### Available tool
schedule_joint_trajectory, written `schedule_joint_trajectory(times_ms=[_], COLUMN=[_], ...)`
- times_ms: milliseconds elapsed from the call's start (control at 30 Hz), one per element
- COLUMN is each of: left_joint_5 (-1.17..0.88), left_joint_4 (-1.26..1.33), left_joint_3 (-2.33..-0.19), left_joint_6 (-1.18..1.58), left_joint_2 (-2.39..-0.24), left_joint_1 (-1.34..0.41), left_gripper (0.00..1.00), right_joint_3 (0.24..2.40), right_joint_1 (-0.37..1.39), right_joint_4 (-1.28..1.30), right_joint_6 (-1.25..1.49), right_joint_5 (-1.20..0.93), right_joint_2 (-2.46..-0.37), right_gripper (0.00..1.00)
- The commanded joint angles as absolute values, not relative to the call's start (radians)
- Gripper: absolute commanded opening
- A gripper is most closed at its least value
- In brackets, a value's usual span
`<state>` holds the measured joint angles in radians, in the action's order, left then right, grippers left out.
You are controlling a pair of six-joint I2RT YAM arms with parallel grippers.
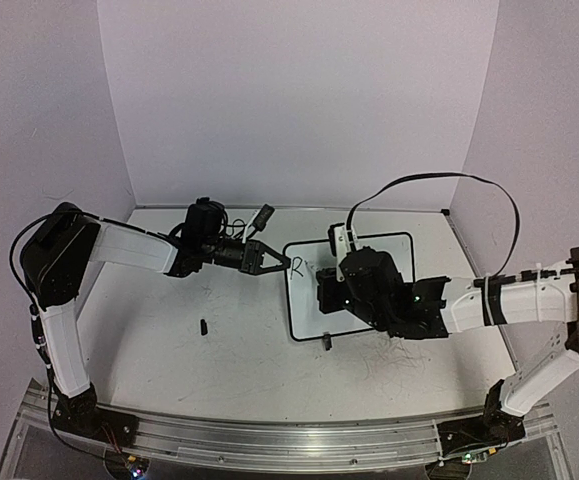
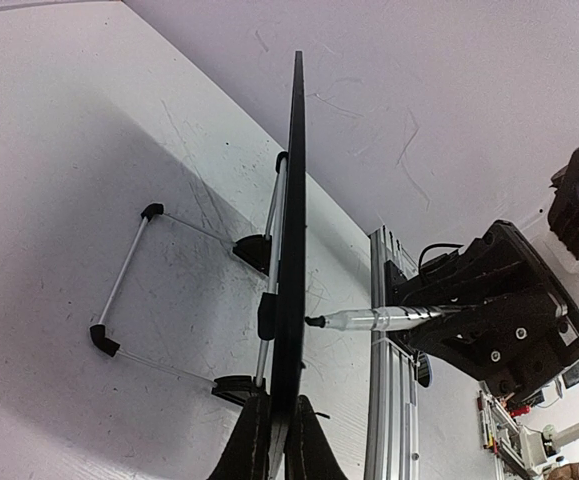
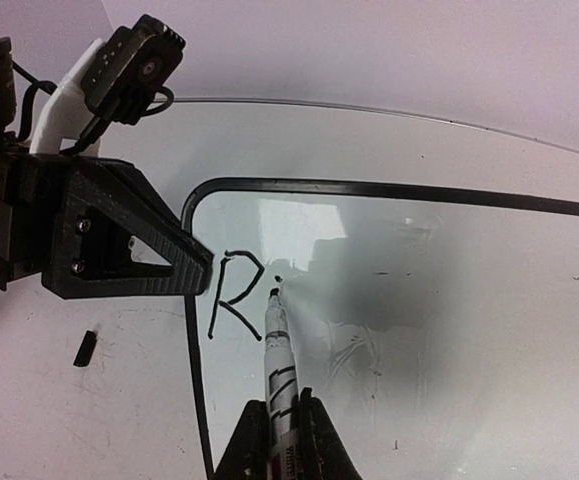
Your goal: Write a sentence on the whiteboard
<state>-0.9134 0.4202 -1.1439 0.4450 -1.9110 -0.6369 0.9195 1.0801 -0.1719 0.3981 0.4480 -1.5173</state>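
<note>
Propping the whiteboard [image 1: 304,305] on the table [image 1: 219,370] with a wire stand [image 2: 129,280] behind the whiteboard. Clamping the whiteboard's left edge in the left gripper [image 1: 272,262]. Holding a marker [image 3: 278,345] in the right gripper [image 3: 277,415] before the whiteboard, tip touching the whiteboard just right of the R [image 3: 234,295], near the whiteboard's upper left corner. Leaving a small loose piece [image 1: 203,326] lying on the table, well left of the whiteboard.

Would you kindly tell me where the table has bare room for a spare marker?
Free: tabletop between left arm and small black piece; strip in front of the whiteboard. Crowded: board's left edge, where left gripper and right gripper meet.
</note>
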Motion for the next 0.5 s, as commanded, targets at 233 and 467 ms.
schedule_joint_trajectory(times_ms=[233,467], left_joint_5=[-0.936,-0.935], left_joint_4=[0.442,0.443], left_joint_3=[-1.143,-1.144], left_joint_6=[0.467,0.468], left_joint_2=[-1.9,-1.902], left_joint_1=[-0.644,-0.644], left_gripper=[0.0,0.0], right_joint_3=[0.956,0.943], right_joint_1=[1.075,1.077], right_joint_4=[-0.194,-0.164], right_joint_6=[0.396,0.407], right_joint_5=[0.497,0.5], right_joint_2=[-1.557,-1.543], right_gripper=[0.0,0.0])
